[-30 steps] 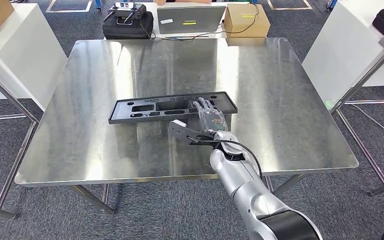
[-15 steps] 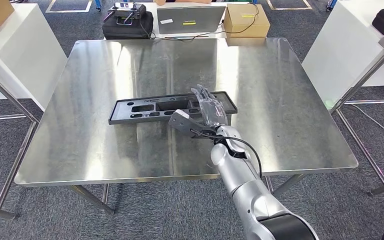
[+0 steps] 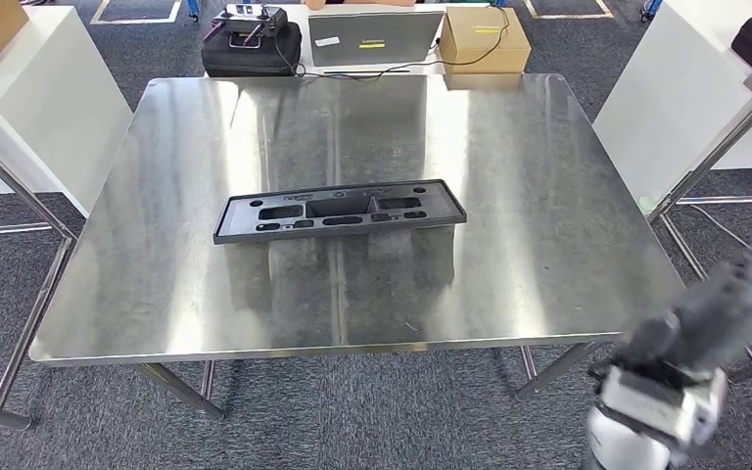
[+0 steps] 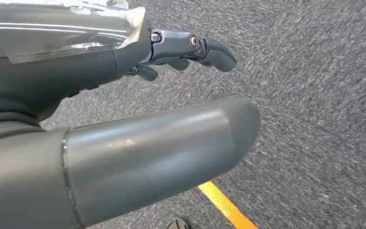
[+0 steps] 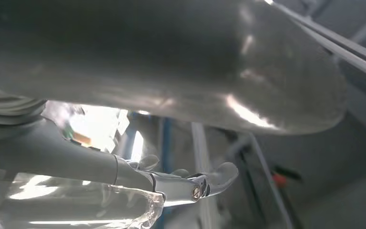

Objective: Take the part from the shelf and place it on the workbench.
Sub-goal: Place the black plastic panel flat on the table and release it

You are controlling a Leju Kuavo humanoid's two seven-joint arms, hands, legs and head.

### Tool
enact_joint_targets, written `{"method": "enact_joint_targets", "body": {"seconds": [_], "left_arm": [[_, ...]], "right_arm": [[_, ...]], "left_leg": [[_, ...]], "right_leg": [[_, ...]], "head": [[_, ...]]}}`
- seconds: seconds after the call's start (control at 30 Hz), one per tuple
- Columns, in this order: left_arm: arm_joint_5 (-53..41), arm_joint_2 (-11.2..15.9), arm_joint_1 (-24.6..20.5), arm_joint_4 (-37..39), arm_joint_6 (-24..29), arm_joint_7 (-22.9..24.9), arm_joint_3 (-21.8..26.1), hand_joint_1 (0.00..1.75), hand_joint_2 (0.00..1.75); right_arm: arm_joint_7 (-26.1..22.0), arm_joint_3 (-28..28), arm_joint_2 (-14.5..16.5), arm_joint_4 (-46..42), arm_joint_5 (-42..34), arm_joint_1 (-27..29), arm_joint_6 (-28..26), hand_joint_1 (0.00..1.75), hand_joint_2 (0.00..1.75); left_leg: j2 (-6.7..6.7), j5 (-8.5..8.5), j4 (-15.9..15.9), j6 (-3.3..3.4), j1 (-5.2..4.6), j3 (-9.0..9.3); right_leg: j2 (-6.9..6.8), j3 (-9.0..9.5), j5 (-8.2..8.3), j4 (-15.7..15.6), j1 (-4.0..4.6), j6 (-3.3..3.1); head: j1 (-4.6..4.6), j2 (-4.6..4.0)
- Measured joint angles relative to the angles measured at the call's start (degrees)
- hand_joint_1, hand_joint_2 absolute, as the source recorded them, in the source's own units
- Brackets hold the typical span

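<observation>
1. Workbench (image 3: 548, 196): big steel top, straight ahead of me in head view.
2. Part (image 3: 340, 211): long black tray-like moulding, flat on the bench near its middle, nothing touching it. Long axis runs across my view, left to right, slightly skewed. Judged from this, placement looks done.
3. My right arm (image 3: 690, 362): blurred, low at the right, off the bench's near right corner, well apart from the part. Part lies forward and to the left of it.
4. My right hand (image 5: 181, 183): right wrist view shows fingers stretched out, nothing between them and the thumb. Loose, empty.
5. My left hand (image 4: 124, 119): left wrist view, over grey carpet with a yellow line (image 4: 226, 206). Fingers apart, holding nothing.
6. Nearer hand: right, I'd say; the left's place relative to the bench can't be told.
7. Next move, if any, needs no grasp.
</observation>
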Motion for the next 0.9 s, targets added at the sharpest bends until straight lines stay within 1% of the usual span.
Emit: {"method": "enact_joint_targets", "body": {"seconds": [0.07,0.1,0.13,0.2,0.23,0.27,0.3,0.33,0.37,0.4,0.43,0.47,0.5,0.53,0.57,0.6,0.63,0.67,0.7,0.73,0.77,0.8,0.83,0.87,0.9], "left_arm": [[0.27,-0.02,-0.02,0.0,0.04,-0.08,0.26,0.0,0.0],[0.41,-0.01,-0.03,-0.02,0.08,0.05,0.42,0.0,0.0],[0.55,-0.01,-0.05,-0.07,0.11,0.19,0.59,0.0,0.0],[0.84,-0.01,-0.12,-0.22,0.21,0.52,0.84,0.0,0.0],[1.0,-0.03,-0.16,-0.27,0.29,0.76,0.93,0.0,0.0],[1.2,-0.03,-0.21,-0.31,0.39,1.1,1.01,0.0,0.0],[1.42,-0.03,-0.23,-0.31,0.53,1.49,1.15,0.0,0.0],[1.61,-0.02,-0.24,-0.31,0.67,1.83,1.34,0.0,0.0],[1.8,0.0,-0.24,-0.31,0.79,2.15,1.58,0.0,0.0],[1.97,-0.03,-0.24,-0.31,0.95,2.37,1.83,0.0,0.0],[2.11,-0.09,-0.24,-0.31,1.14,2.56,2.07,0.0,0.0],[2.23,-0.17,-0.25,-0.31,1.31,2.72,2.23,0.0,0.0],[2.32,-0.24,-0.27,-0.31,1.46,2.83,2.37,0.0,0.0],[2.35,-0.22,-0.3,-0.32,1.56,2.91,2.46,0.0,0.0],[2.34,-0.2,-0.33,-0.34,1.63,2.96,2.53,0.0,0.0],[2.33,-0.2,-0.37,-0.36,1.68,2.98,2.61,0.0,0.0],[2.32,-0.21,-0.38,-0.37,1.71,2.98,2.67,0.0,0.0],[2.31,-0.28,-0.35,-0.37,1.74,2.99,2.72,0.0,0.0],[2.29,-0.32,-0.29,-0.37,1.74,3.01,2.75,0.0,0.0],[2.25,-0.32,-0.24,-0.36,1.75,3.03,2.77,0.0,0.0],[2.2,-0.33,-0.2,-0.36,1.75,3.05,2.79,0.0,0.0],[2.14,-0.34,-0.19,-0.35,1.75,3.07,2.79,0.0,0.0],[2.09,-0.36,-0.2,-0.35,1.75,3.08,2.79,0.0,0.0],[2.05,-0.37,-0.2,-0.35,1.75,3.08,2.79,0.0,0.0],[2.03,-0.37,-0.2,-0.35,1.75,3.08,2.79,0.0,0.0]], "right_arm": [[-1.0,-1.25,-0.09,-5.13,0.94,4.77,-1.35,0.0,0.0],[-1.21,-1.7,-0.02,-7.16,1.34,6.81,-1.81,0.0,0.0],[-1.34,-2.06,0.06,-8.93,1.44,8.49,-2.14,0.0,0.0],[-1.65,-2.66,0.25,-11.61,0.71,11.05,-2.64,0.0,0.0],[-2.02,-2.96,0.33,-12.61,-0.21,12.03,-2.86,0.0,0.0],[-2.57,-3.26,0.39,-13.38,-1.46,12.93,-3.0,0.0,0.0],[-3.17,-3.56,0.42,-13.93,-2.77,13.77,-3.03,0.0,0.0],[-3.74,-3.83,0.44,-14.27,-3.85,14.45,-2.89,0.0,0.0],[-4.26,-4.07,0.45,-14.43,-4.73,15.0,-2.68,0.0,0.0],[-4.66,-4.29,0.45,-14.49,-5.25,15.37,-2.44,0.0,0.0],[-5.01,-4.44,0.46,-14.51,-5.57,15.56,-2.18,0.0,0.0],[-5.25,-4.53,0.47,-14.51,-5.76,15.63,-2.01,0.0,0.0],[-5.41,-4.58,0.47,-14.51,-5.84,15.62,-1.85,0.0,0.0],[-5.49,-4.59,0.47,-14.47,-5.92,15.58,-1.75,0.0,0.0],[-5.52,-4.6,0.52,-14.48,-5.97,15.55,-1.69,0.0,0.0],[-5.53,-4.61,0.58,-14.49,-6.08,15.51,-1.65,0.0,0.0],[-5.52,-4.63,0.66,-14.49,-6.16,15.46,-1.63,0.0,0.0],[-5.52,-4.65,0.75,-14.53,-6.21,15.41,-1.63,0.0,0.0],[-5.49,-4.66,0.82,-14.52,-6.26,15.33,-1.63,0.0,0.0],[-5.48,-4.68,0.89,-14.51,-6.28,15.25,-1.63,0.0,0.0],[-5.48,-4.69,0.97,-14.51,-6.29,15.2,-1.63,0.0,0.0],[-5.47,-4.7,1.06,-14.5,-6.3,15.17,-1.63,0.0,0.0],[-5.47,-4.71,1.15,-14.49,-6.32,15.16,-1.63,0.0,0.0],[-5.47,-4.72,1.22,-14.49,-6.32,15.17,-1.63,0.0,0.0],[-5.47,-4.72,1.28,-14.48,-6.32,15.17,-1.63,0.0,0.0]], "left_leg": [[0.01,-0.19,0.02,-0.08,-0.02,0.24],[0.02,-0.23,0.08,0.07,-0.07,0.33],[0.05,-0.18,0.09,0.29,-0.13,0.41],[0.24,0.45,-0.67,1.0,0.05,0.8],[0.38,0.87,-1.22,1.29,0.23,0.99],[0.49,1.25,-1.72,1.51,0.42,1.1],[0.61,1.5,-1.94,1.62,0.51,1.05],[0.67,1.65,-1.97,1.63,0.52,0.84],[0.75,1.81,-1.96,1.51,0.53,0.59],[0.83,2.01,-1.94,1.31,0.57,0.34],[0.89,2.22,-1.9,1.04,0.67,0.1],[0.91,2.44,-1.8,0.73,0.85,-0.15],[0.88,2.62,-1.54,0.33,1.01,-0.42],[0.81,2.75,-1.23,-0.17,1.06,-0.71],[0.74,2.81,-0.88,-0.67,1.06,-0.94],[0.68,2.88,-0.63,-1.15,1.0,-1.08],[0.63,3.03,-0.65,-1.57,0.98,-1.11],[0.61,3.3,-0.74,-1.92,1.11,-1.13],[0.62,3.16,-0.66,-2.21,1.29,-1.24],[0.66,2.15,0.12,-2.43,1.46,-1.58],[0.68,0.22,2.06,-2.59,1.56,-2.28],[0.7,-2.51,5.17,-2.67,1.6,-3.29],[0.71,-5.32,9.03,-2.73,1.57,-4.49],[0.69,-7.5,12.68,-2.74,1.55,-5.47],[0.69,-8.69,14.96,-2.66,1.54,-5.72]], "right_leg": [[0.01,0.1,-0.1,-0.04,0.01,-0.06],[0.04,0.33,-0.01,-0.15,-0.16,0.07],[0.08,0.59,0.16,-0.32,-0.32,0.29],[0.14,0.85,0.15,-0.27,-0.52,0.74],[0.16,0.44,-0.63,0.74,-0.43,0.63],[0.16,-0.52,-2.06,2.99,-0.36,0.34],[0.16,-1.99,-3.96,6.36,-0.38,-0.02],[0.18,-3.68,-5.92,10.37,-0.36,-0.28],[0.17,-5.12,-7.35,13.89,-0.41,-0.29],[0.17,-5.7,-7.96,15.71,-0.53,-0.01],[0.16,-5.08,-7.63,15.2,-0.71,0.51],[0.15,-3.25,-6.53,12.34,-0.96,1.2],[0.14,-0.55,-5.18,7.8,-1.28,1.9],[0.18,1.55,-4.02,3.96,-1.37,2.31],[0.23,2.92,-3.2,1.34,-1.43,2.18],[0.28,3.39,-2.81,0.19,-1.39,1.73],[0.33,3.03,-2.62,0.49,-1.16,1.01],[0.29,2.82,-2.34,0.58,-1.14,0.23],[0.2,2.57,-2.02,0.63,-1.16,-0.4],[0.09,2.27,-1.64,0.64,-1.17,-1.04],[-0.02,1.86,-1.19,0.61,-1.23,-1.61],[-0.11,1.47,-0.79,0.62,-1.19,-2.02],[-0.18,1.05,-0.38,0.65,-1.02,-2.29],[-0.23,0.58,0.04,0.69,-0.84,-2.39],[-0.26,0.12,0.47,0.72,-0.65,-2.42]], "head": [[-0.01,0.0],[-0.02,0.0],[-0.03,0.0],[-0.02,0.0],[0.04,0.0],[0.13,0.0],[0.2,0.0],[0.25,0.0],[0.27,0.0],[0.27,0.0],[0.27,0.0],[0.27,0.0],[0.27,0.0],[0.32,0.01],[0.32,0.01],[0.32,0.01],[0.3,0.01],[0.25,0.0],[0.21,0.0],[0.2,0.0],[0.16,0.0],[0.13,0.0],[0.11,0.0],[0.09,0.0],[0.09,0.0]]}}
